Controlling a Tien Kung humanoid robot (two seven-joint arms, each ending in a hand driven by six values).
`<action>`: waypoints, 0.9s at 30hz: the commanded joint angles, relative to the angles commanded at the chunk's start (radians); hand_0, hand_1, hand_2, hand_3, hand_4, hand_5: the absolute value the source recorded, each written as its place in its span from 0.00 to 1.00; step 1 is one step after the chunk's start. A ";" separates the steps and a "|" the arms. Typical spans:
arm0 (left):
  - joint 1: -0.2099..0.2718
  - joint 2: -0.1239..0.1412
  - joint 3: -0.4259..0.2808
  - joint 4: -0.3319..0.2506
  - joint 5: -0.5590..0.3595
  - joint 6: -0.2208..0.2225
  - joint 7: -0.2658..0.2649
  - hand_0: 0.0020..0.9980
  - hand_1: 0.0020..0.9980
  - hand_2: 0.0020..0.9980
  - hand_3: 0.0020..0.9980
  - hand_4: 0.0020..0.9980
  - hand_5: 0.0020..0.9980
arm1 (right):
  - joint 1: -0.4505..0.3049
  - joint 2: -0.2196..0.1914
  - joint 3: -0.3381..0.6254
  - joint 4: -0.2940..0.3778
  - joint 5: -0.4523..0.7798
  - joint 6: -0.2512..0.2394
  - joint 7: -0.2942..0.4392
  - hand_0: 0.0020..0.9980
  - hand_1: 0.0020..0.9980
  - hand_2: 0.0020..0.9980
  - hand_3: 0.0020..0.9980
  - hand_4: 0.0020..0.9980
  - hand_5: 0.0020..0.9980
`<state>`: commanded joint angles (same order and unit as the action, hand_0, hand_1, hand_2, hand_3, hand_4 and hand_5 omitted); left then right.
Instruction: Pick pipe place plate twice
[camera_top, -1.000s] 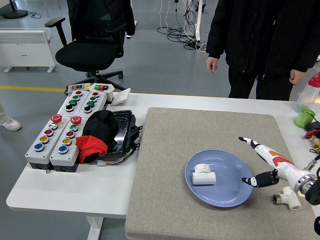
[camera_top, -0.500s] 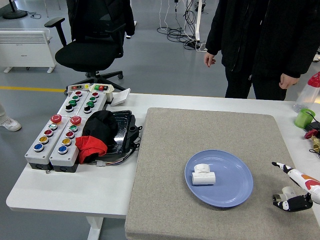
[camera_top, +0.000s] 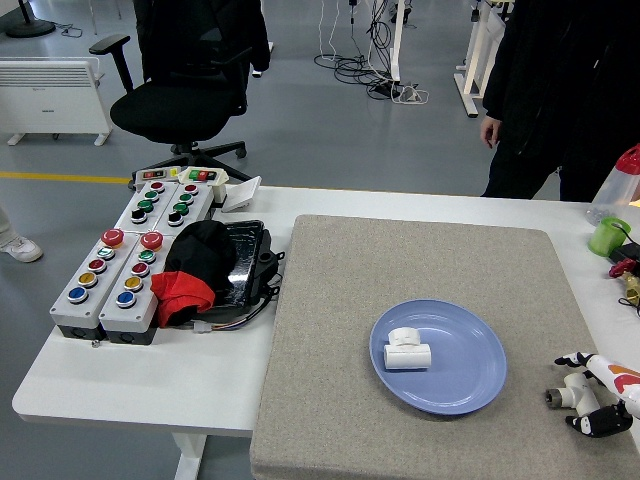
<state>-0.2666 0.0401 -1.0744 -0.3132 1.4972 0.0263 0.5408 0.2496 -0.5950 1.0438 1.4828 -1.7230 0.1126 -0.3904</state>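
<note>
One pipe piece (camera_top: 406, 350) lies on the blue plate (camera_top: 470, 385). The second pipe piece (camera_top: 572, 391) sits on the mat at the plate's 3 o'clock, between the right hand's (camera_top: 596, 394) spread fingers, not yet gripped.

A single high camera on the robot's side looks forward and down over the bench (camera_top: 150, 380), floor beyond.

**What my desk carried**

The white desk (camera_top: 130, 375) held a grey mat (camera_top: 420, 270) across its right half. Left of the mat sat four grey button boxes (camera_top: 135, 255) and a black tray (camera_top: 245, 265). A green cup (camera_top: 608, 236) stood at the right edge.
</note>
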 joint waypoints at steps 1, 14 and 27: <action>0.000 0.000 0.000 0.000 0.000 0.000 0.000 0.65 0.63 0.63 0.55 0.39 1.00 | 0.001 0.000 -0.002 -0.002 0.000 -0.006 0.001 0.53 0.61 0.70 0.77 0.66 0.07; -0.002 -0.001 -0.002 0.002 0.002 0.001 -0.002 0.65 0.63 0.63 0.55 0.39 1.00 | 0.016 -0.002 -0.007 0.043 -0.014 -0.100 0.045 0.27 0.42 0.54 0.60 0.45 0.00; -0.002 0.000 0.004 -0.002 -0.006 -0.001 0.003 0.65 0.63 0.63 0.55 0.39 1.00 | 0.201 0.138 -0.151 0.052 0.022 -0.127 0.050 0.57 0.60 0.62 0.70 0.49 0.00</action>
<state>-0.2686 0.0403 -1.0704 -0.3152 1.4914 0.0254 0.5440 0.4505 -0.4573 0.8924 1.5352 -1.7012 -0.0149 -0.3406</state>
